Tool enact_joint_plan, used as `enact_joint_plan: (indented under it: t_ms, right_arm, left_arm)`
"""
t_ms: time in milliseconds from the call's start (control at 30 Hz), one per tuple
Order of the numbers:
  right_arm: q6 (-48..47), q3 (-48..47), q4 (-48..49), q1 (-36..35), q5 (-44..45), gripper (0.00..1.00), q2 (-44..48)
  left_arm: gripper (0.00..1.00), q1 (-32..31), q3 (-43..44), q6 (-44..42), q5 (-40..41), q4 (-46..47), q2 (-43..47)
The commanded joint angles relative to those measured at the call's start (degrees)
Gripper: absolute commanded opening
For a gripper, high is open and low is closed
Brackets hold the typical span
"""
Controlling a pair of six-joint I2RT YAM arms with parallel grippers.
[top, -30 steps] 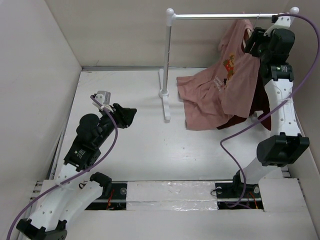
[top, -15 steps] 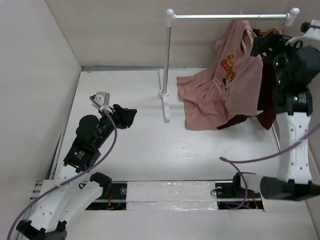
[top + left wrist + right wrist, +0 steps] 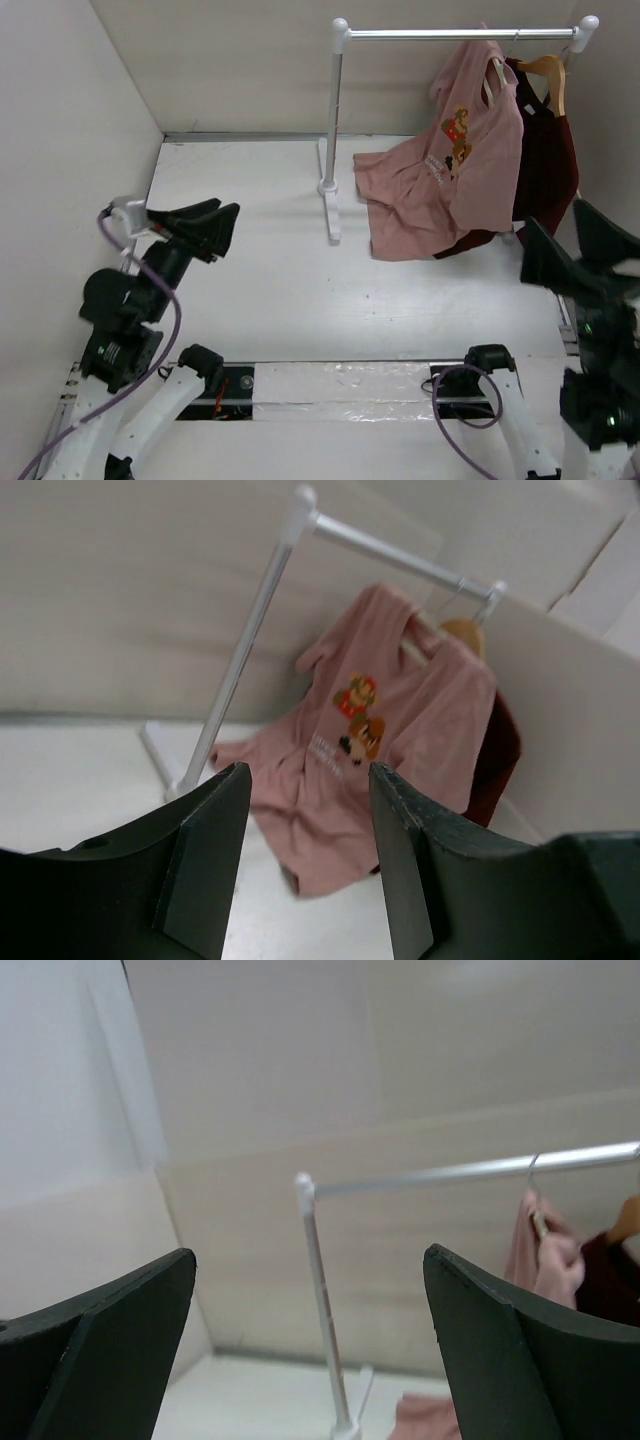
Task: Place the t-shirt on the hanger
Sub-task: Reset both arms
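The salmon-pink t-shirt (image 3: 475, 150) hangs from the rail on the thin cream hanger (image 3: 496, 72), which shows only at the neck opening. The shirt's lower part lies bunched on the table (image 3: 400, 205). My left gripper (image 3: 207, 226) stands open far to the left of it, and in the left wrist view the t-shirt (image 3: 400, 720) shows well beyond the empty left gripper (image 3: 308, 772). At the near right my right gripper (image 3: 572, 242) is open, in front of and apart from the shirt. In the right wrist view the right gripper (image 3: 310, 1253) holds nothing, and the t-shirt (image 3: 535, 1260) is at the right edge.
A dark maroon t-shirt (image 3: 545, 165) on a tan wooden hanger (image 3: 548, 72) hangs right of the pink one. The white rack's post (image 3: 336, 120) and foot (image 3: 329, 200) stand mid-table, with its rail (image 3: 440, 33) across the back. Walls close in the left, back and right.
My right arm has come away from the hanger at the rail, moved back to the near right and opened wide. The left arm has drawn back to the left, its jaws wider.
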State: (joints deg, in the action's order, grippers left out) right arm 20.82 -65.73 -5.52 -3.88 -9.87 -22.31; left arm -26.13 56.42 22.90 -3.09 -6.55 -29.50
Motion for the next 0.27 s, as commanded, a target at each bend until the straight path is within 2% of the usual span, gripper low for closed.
enact_joint_plan:
  t_ms: [0, 67, 200, 233]
  right_arm:
    - [-0.9, -0.9, -1.9, -0.5, 9.5, 1.0, 7.4]
    - [-1.1, -0.3, -2.4, -0.5, 14.2, 1.0, 10.0]
    - [-1.1, 0.7, -4.1, -0.5, 15.9, 1.0, 11.3]
    - [-1.1, 0.4, -4.6, -0.5, 15.6, 1.0, 10.8]
  left_arm:
    - [0.47, 0.4, 1.9, -0.1, 1.2, 5.4, 4.4]
    - [0.47, 0.4, 1.1, 0.6, 1.4, 6.1, 5.3]
    - [0.47, 0.4, 0.3, 2.4, 0.3, 5.7, 4.0]
    - [0.5, 0.4, 0.0, 3.3, 0.0, 5.4, 3.7]
